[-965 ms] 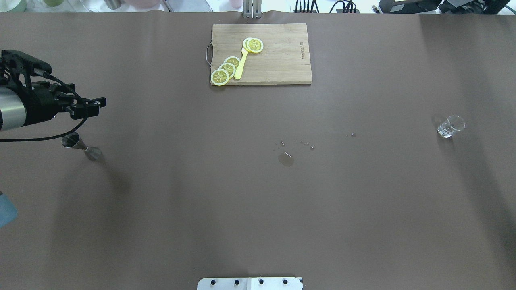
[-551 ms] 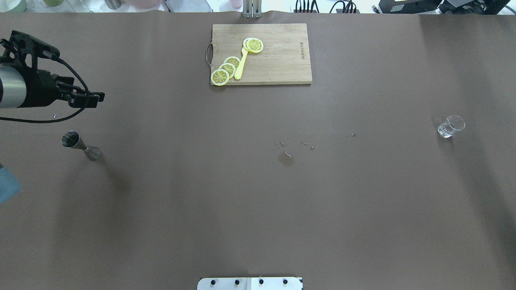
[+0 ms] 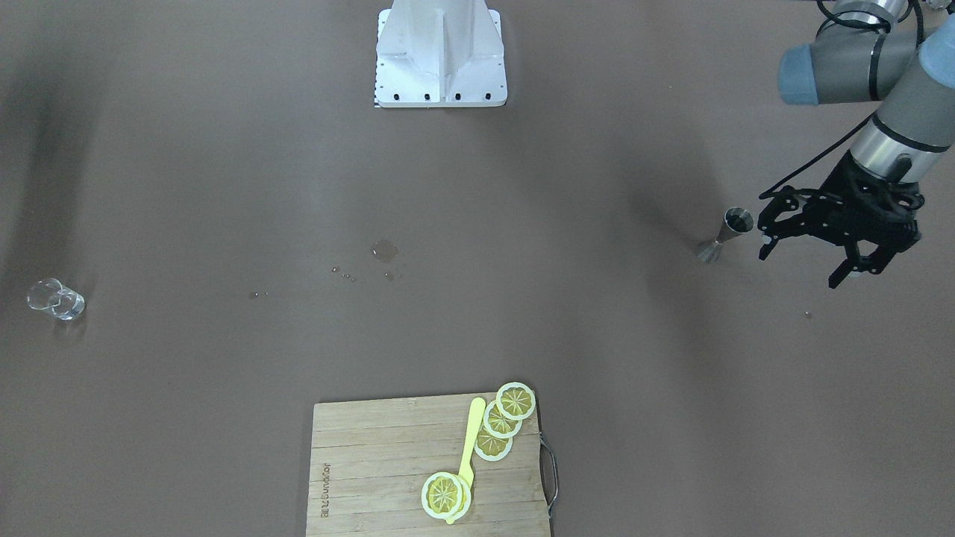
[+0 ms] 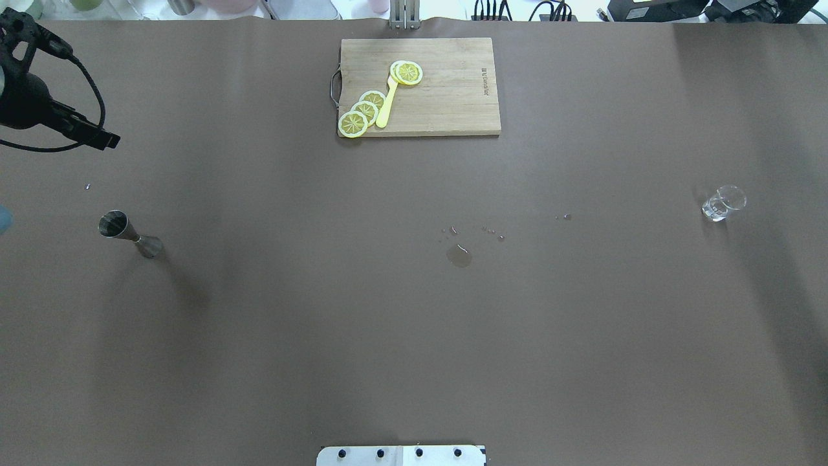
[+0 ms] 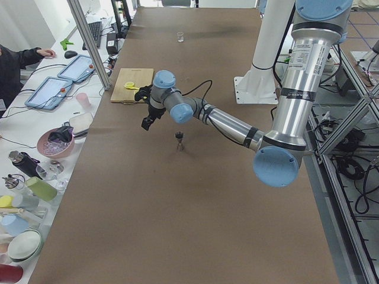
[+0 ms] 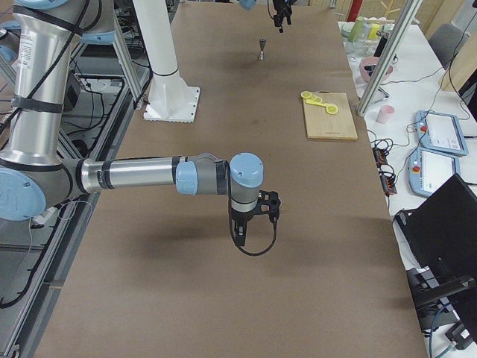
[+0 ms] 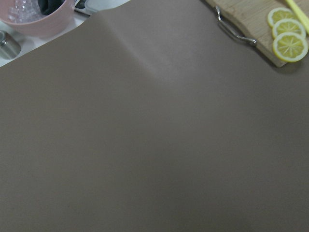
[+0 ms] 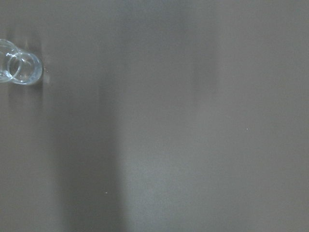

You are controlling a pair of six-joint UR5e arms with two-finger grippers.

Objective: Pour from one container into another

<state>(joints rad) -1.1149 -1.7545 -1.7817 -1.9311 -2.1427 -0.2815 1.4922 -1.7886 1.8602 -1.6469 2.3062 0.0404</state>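
A small metal jigger (image 4: 129, 234) stands upright at the table's left side, also seen in the front view (image 3: 724, 235). A small clear glass (image 4: 723, 202) sits far off at the right side and shows at the left edge of the right wrist view (image 8: 19, 68). My left gripper (image 3: 800, 270) hovers open and empty beside the jigger, apart from it, toward the table's left end. Most of it shows in the overhead view (image 4: 97, 138). My right gripper (image 6: 240, 239) hangs over bare table in the right side view only; it is open.
A wooden cutting board (image 4: 446, 97) with lemon slices (image 4: 362, 113) and a yellow pick lies at the far middle. A small puddle (image 4: 458, 256) and droplets wet the centre. A pink bowl (image 7: 43, 19) sits beyond the table's far-left edge.
My left gripper has drawn back from above the jigger toward the far-left corner, partly leaving the overhead view. The jigger and the glass have stayed put.
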